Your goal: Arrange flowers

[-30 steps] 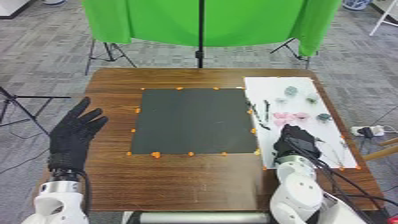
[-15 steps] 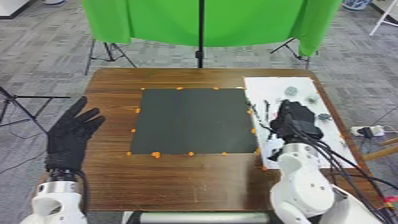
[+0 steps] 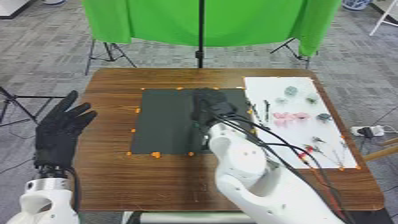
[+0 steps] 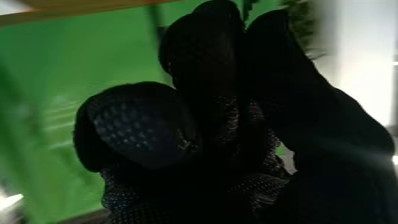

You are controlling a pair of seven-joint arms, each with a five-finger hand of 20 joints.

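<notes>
In the head view my right hand [image 3: 210, 104] is over the dark mat [image 3: 164, 122], its fingers curled. A bit of green sprig [image 3: 197, 125] shows just below it. In the right wrist view the glove of my right hand [image 4: 222, 115] is curled, with green foliage [image 4: 304, 22] beside the fingertips; the grip on its stem is hidden. My left hand [image 3: 60, 131] is open at the table's left side. On the white sheet [image 3: 266, 86] lie pink flowers [image 3: 282, 119], a grey-green round piece [image 3: 323, 117] and dark stems [image 3: 266, 107].
Orange marks [image 3: 155, 155] dot the edges of the mat and sheet. Small sprigs [image 3: 317, 140] lie on the sheet's near half, close to my right arm and its cables. A green cloth [image 3: 151, 22] hangs beyond the wooden table [image 3: 115, 185].
My right hand has lifted from the white sheet and swung left over the dark mat, uncovering the pink flowers. My left hand has shifted slightly left and up.
</notes>
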